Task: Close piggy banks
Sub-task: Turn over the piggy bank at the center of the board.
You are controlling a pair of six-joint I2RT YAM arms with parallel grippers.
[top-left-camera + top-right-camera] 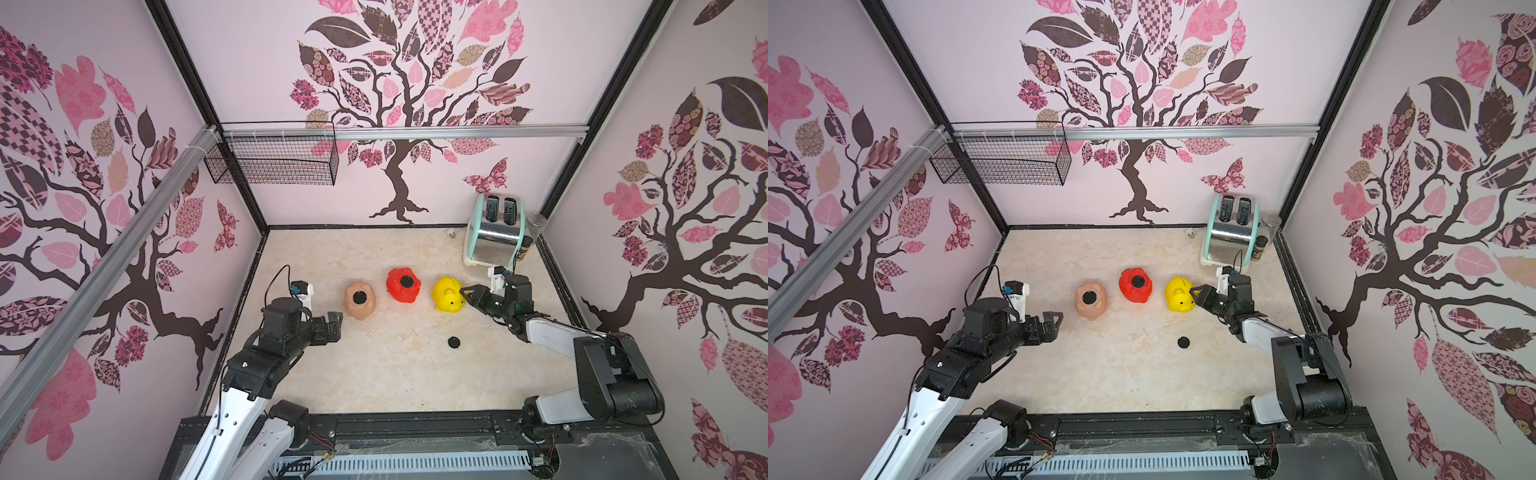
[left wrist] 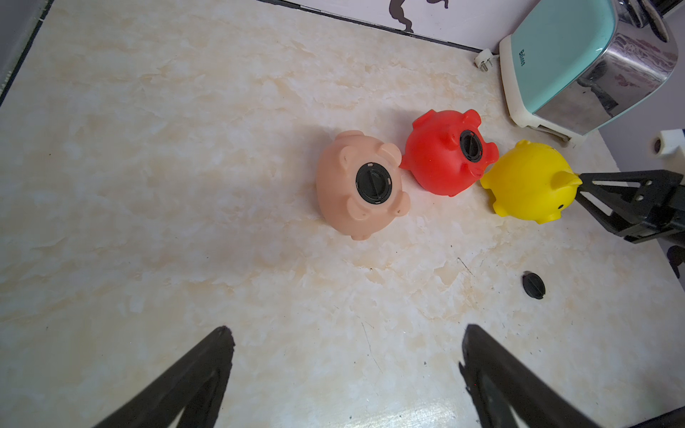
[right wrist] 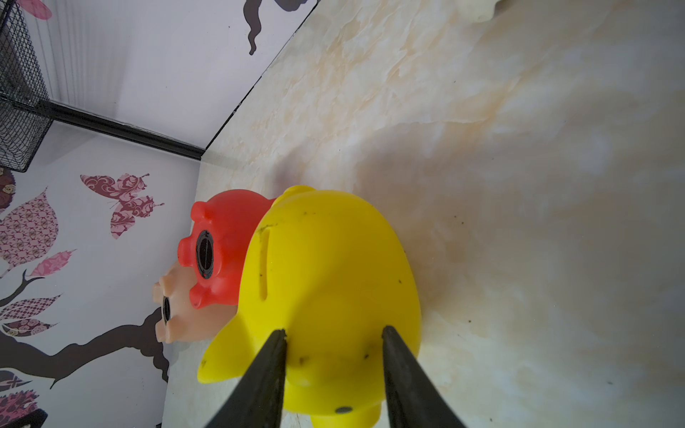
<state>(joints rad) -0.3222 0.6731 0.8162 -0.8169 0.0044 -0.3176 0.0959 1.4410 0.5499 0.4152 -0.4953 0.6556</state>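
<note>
Three piggy banks sit in a row mid-table. The peach-pink one (image 1: pixel 359 299) (image 2: pixel 359 185) and the red one (image 1: pixel 403 284) (image 2: pixel 441 152) lie belly up, each with a black plug in its belly hole. The yellow one (image 1: pixel 446 295) (image 3: pixel 326 266) stands upright with its coin slot on top. My right gripper (image 1: pixel 465 293) (image 3: pixel 334 329) is partly open at the side of the yellow pig's head. A loose black plug disc (image 1: pixel 454 343) (image 2: pixel 533 285) lies in front of the yellow pig. My left gripper (image 1: pixel 336 322) (image 2: pixel 347 329) hangs open and holds nothing, left of the peach pig.
A mint and chrome toaster (image 1: pixel 494 228) stands at the back right, with a spice jar (image 1: pixel 525 245) and a glass (image 1: pixel 536 224) beside it. A wire basket (image 1: pixel 274 162) hangs on the back wall at the left. Walls close the table on three sides.
</note>
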